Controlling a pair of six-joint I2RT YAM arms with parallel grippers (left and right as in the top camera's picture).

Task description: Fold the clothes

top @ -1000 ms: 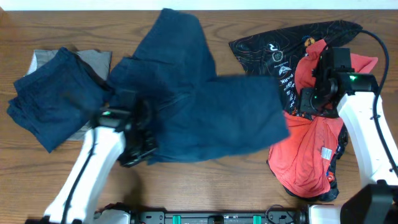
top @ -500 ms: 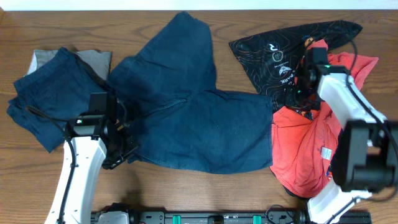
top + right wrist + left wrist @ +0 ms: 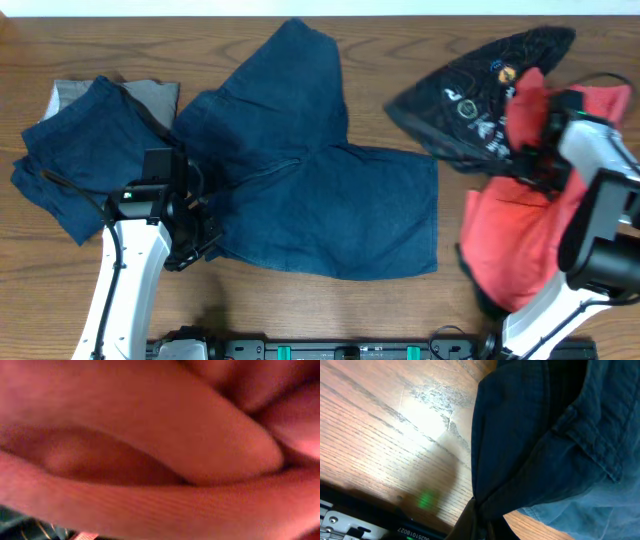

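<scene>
Blue cloth shorts [image 3: 320, 200] lie on the brown wooden table [image 3: 400, 310], one edge pinched by the left jaws. A soft red shirt [image 3: 510, 250] covers the right jaws; I cannot tell their state.

I see dark blue denim shorts [image 3: 330, 200] spread flat mid-table; a red shirt [image 3: 510, 240] and black printed shirt [image 3: 465, 95] crumpled right.

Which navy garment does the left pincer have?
The spread-out navy shorts mid-table, pinched at their left edge by the left pincer; the folded navy garment lies farther left, ungripped.
</scene>
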